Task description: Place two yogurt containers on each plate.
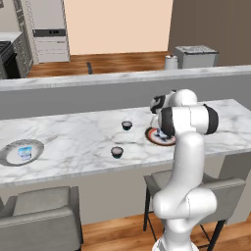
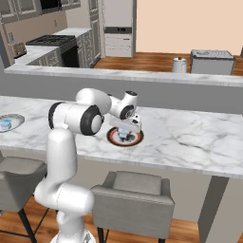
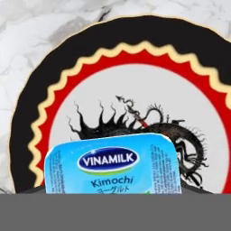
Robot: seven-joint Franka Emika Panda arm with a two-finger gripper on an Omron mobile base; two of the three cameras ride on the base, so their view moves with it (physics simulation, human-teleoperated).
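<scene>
Your gripper point(image 2: 127, 134) hangs over the red-rimmed plate point(image 3: 27, 113) with a blue yogurt cup point(image 3: 113, 164) beneath; finger state can't be told.

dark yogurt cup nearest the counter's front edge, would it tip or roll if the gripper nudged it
The dark yogurt cup looks short and wide, so it would probably slide rather than tip. Knocked onto its side, its round body would likely roll. The marble counter looks smooth, so a push may send it skidding.

light blue yogurt cup point(image 3: 113, 164) lid, "vinamilk", "kimochi", japanese characters beneath
</scene>
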